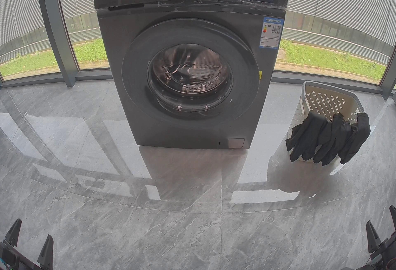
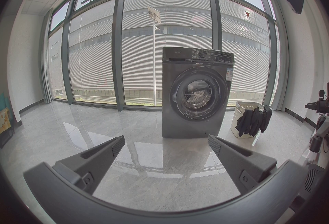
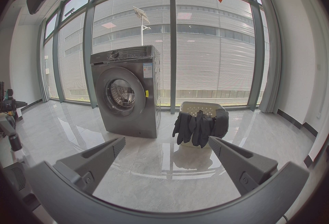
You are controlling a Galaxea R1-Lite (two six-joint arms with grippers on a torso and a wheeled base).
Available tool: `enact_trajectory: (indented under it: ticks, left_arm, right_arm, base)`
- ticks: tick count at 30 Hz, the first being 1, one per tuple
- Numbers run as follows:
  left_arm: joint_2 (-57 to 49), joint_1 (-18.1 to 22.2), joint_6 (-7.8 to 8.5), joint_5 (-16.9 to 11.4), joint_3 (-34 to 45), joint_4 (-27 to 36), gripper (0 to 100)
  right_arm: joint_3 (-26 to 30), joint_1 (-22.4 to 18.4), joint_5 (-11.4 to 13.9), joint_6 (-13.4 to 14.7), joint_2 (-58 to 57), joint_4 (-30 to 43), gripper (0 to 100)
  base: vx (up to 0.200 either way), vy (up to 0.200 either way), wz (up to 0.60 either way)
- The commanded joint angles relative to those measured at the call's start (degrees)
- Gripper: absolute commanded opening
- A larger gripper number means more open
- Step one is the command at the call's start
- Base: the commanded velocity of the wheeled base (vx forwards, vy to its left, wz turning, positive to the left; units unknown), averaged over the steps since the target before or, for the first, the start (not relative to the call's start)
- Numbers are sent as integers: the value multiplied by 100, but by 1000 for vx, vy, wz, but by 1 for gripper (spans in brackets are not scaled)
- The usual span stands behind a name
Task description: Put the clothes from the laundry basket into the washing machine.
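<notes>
Washing machine (image 1: 189,73) at far centre; to its right, laundry basket (image 1: 330,95) with dark clothes (image 1: 328,139) draped over its near rim. Left tool (image 2: 165,138) and right tool (image 3: 166,139) both spread, empty.

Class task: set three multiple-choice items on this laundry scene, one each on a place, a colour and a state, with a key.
1. Where is the laundry basket relative to the washing machine? A on top; B on the floor to its right; C behind it.
2. What colour are the clothes? A red; B white; C black.
3. How do the left gripper's jaws stand? A open, empty; B shut on cloth; C shut, empty.
Key: 1 B, it sits on the floor beside the machine's right; 2 C, black cloth hangs over its rim; 3 A, a wide gap shows between them.
</notes>
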Motion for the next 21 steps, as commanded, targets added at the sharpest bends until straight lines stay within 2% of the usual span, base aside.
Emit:
enact_trajectory:
  ticks: [1, 21]
  left_arm:
    - [-94, 0, -11, 8, 101, -4, 100]
    - [-94, 0, -37, 8, 101, -4, 100]
  right_arm:
    - [92, -2, 2, -2, -84, -1, 100]
    - [92, 7, 2, -2, -84, 8, 100]
  base:
    - [200, 0, 0]
    - [200, 0, 0]
